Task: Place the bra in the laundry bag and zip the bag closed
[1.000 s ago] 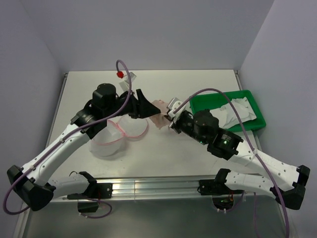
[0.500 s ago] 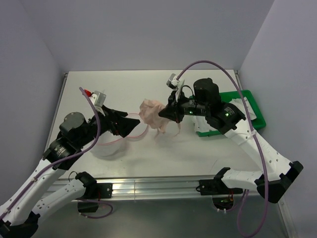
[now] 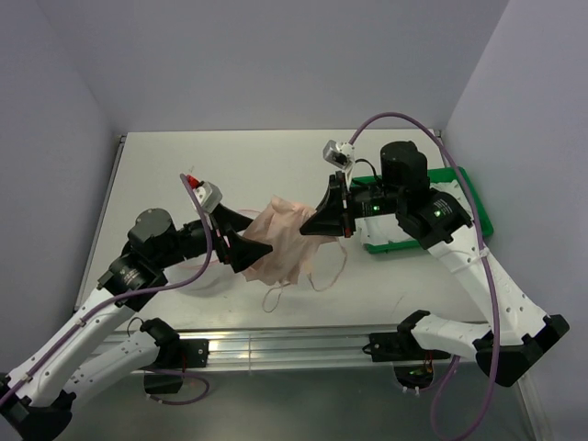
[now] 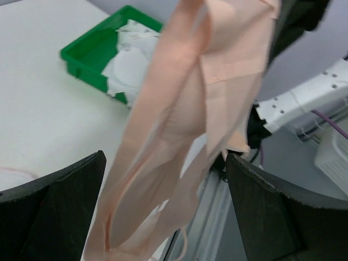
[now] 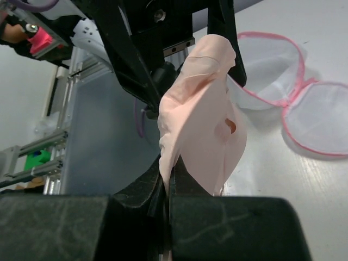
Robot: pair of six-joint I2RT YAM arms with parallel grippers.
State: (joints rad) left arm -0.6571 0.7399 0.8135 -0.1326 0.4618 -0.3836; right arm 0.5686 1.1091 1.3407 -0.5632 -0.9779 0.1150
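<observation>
Bra [image 3: 285, 241] hangs pinched in the closed right claw [image 3: 308, 226], draping through the wide-open left claw [image 3: 244, 237].

I see the bra [image 3: 287, 241], pale pink-beige and limp, hanging bunched in the air just up and to the right of the laundry bag [image 5: 269, 68], thin straps dangling. The bag is white mesh with a pink zip rim. It lies unzipped on the desk [image 3: 386, 276], round lid flopped open beside it.
</observation>
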